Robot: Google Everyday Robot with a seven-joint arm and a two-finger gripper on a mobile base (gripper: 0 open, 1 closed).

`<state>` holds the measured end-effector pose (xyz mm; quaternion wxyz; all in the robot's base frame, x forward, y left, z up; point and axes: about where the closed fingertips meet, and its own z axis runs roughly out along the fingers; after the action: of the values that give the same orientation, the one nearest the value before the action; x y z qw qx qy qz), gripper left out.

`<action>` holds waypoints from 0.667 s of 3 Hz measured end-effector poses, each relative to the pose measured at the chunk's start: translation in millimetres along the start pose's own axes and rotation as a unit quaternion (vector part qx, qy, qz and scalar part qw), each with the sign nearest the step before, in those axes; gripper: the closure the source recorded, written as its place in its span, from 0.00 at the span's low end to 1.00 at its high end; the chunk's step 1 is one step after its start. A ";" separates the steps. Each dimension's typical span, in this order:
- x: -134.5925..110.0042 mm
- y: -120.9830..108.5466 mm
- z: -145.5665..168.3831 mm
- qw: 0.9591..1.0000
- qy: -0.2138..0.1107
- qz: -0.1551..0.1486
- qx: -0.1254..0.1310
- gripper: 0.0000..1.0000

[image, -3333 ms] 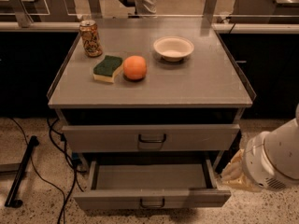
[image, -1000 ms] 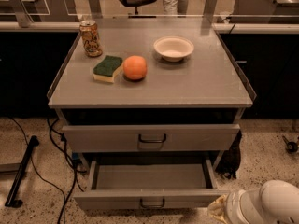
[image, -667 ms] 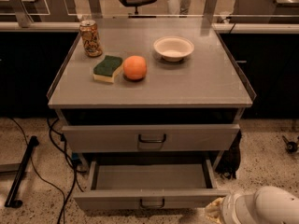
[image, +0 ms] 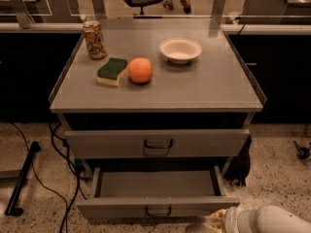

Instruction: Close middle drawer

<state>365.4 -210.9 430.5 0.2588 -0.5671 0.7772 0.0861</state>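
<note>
The middle drawer (image: 155, 186) is pulled out and its inside holds nothing. Its low flat front (image: 116, 208) faces me, with a small dark handle (image: 158, 211) in the centre. The taller-fronted drawer (image: 156, 143) above it, with the larger handle, sits nearly flush in the grey cabinet (image: 155, 98). My gripper (image: 215, 221) is at the bottom edge of the view, just below the right end of the middle drawer's front. The white arm (image: 269, 221) runs off to the right behind it. No lower drawer shows.
On the cabinet top stand a can (image: 94, 39), a green sponge (image: 112, 70), an orange (image: 140, 70) and a white bowl (image: 180, 49). Black cables (image: 58, 159) and a dark pole (image: 22, 181) lie on the floor at the left. Dark counters flank the cabinet.
The arm has dropped from beside the drawer's right side to the bottom right corner and shifted slightly left. The middle drawer stands open as before.
</note>
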 end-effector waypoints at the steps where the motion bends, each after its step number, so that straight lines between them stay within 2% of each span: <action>1: 2.9 -9.2 19.7 1.000 -0.021 -0.002 0.023 1.00; 2: 2.5 -21.0 31.4 0.998 -0.042 0.001 0.044 1.00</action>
<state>393.8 -206.8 405.9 0.3159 -0.5507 0.7689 0.0761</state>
